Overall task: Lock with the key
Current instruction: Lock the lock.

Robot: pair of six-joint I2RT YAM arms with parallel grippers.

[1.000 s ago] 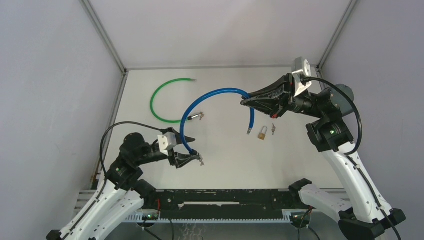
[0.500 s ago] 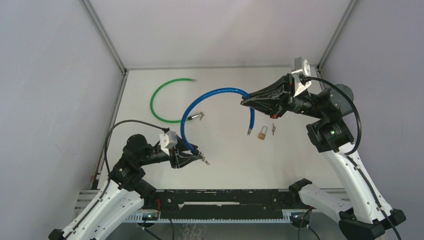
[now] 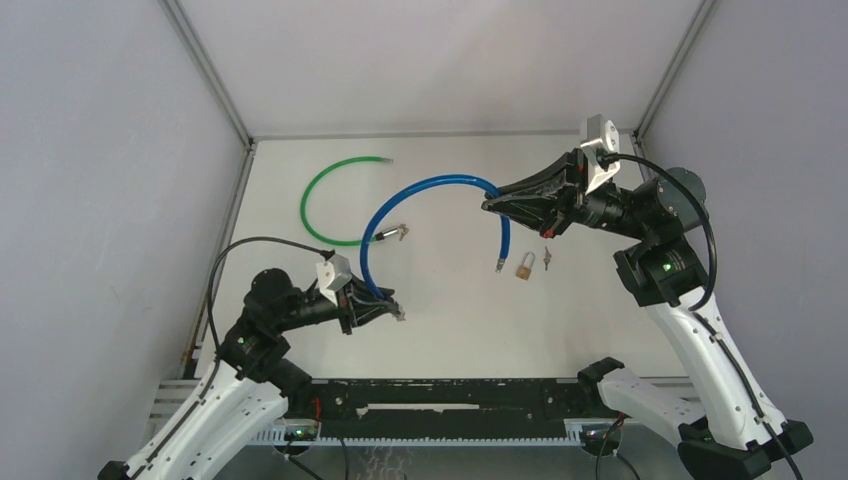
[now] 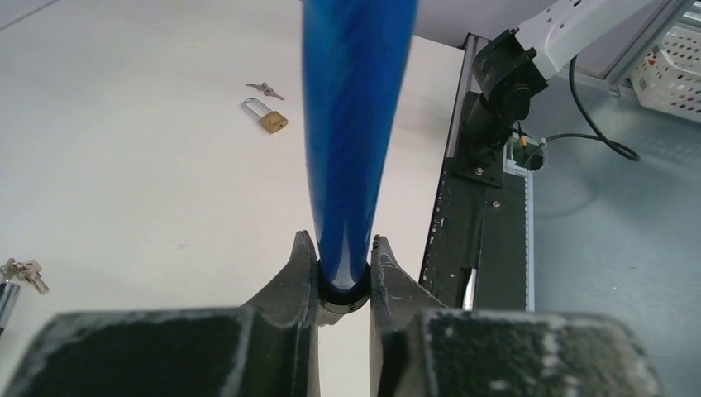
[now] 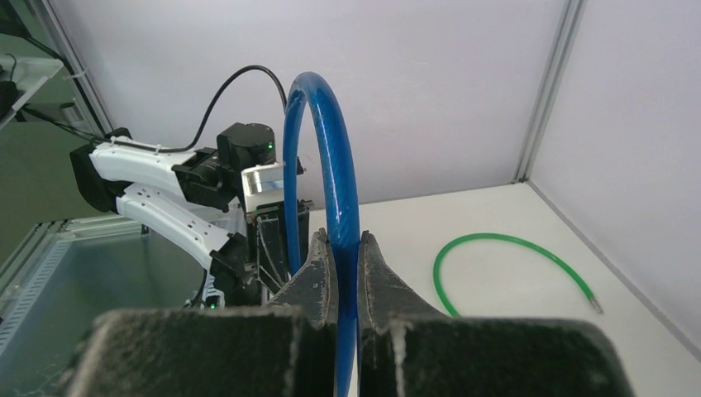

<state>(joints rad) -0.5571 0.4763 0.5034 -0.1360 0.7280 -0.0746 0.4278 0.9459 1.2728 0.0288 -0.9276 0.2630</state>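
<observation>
A blue cable (image 3: 420, 187) arcs above the table between both grippers. My left gripper (image 3: 393, 308) is shut on its near end, the fingers (image 4: 302, 265) pressing the black collar (image 4: 343, 294). Higher up, my right gripper (image 3: 487, 205) is shut on the cable (image 5: 331, 165), and the cable's other end (image 3: 496, 265) hangs in the air. A small brass padlock (image 3: 524, 265) lies on the table, with its shackle raised in the left wrist view (image 4: 269, 117). The key (image 3: 547, 258) lies just right of the padlock (image 4: 264, 88).
A green cable (image 3: 320, 200) curves on the table at the back left (image 5: 512, 248). A second bunch of keys (image 3: 402, 232) lies at its near end (image 4: 25, 271). A black rail (image 3: 450, 400) runs along the table's front edge.
My left gripper's jaws have closed from wide open onto the blue cable's near end. The right arm has not moved.
</observation>
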